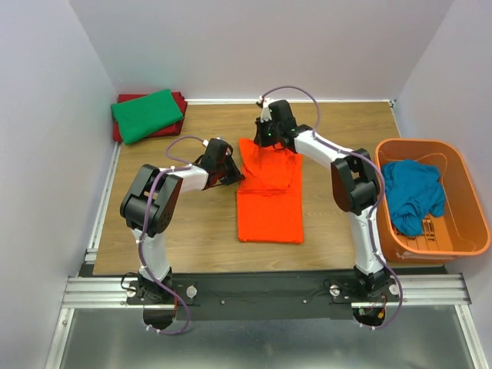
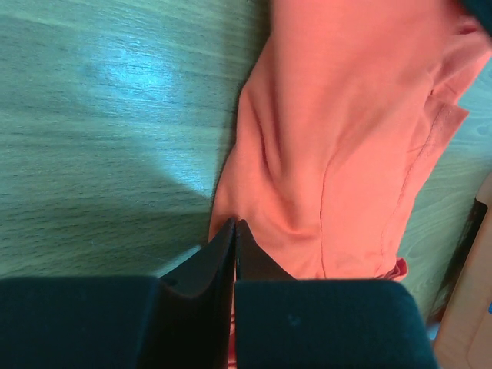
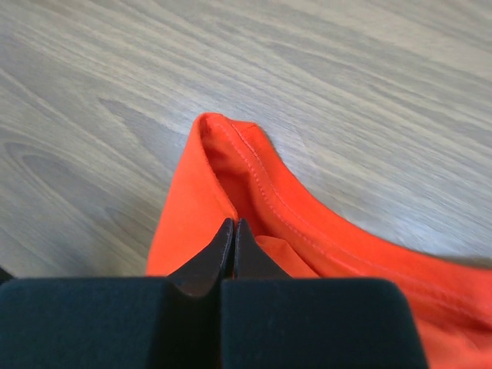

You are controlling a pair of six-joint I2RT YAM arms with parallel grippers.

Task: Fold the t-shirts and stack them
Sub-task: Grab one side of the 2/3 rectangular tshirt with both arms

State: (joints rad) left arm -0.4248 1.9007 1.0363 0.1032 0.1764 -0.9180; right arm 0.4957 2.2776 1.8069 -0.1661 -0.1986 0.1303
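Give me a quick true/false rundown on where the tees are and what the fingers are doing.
1. The green t-shirt lies on the dark red t-shirt. True.
2. The teal t-shirt tops that stack. False: it lies crumpled in the orange basket.
3. The orange t-shirt lies on the table, apart from the stack. True.
4. The left fingers and right fingers are open. False: both are shut on the orange t-shirt.
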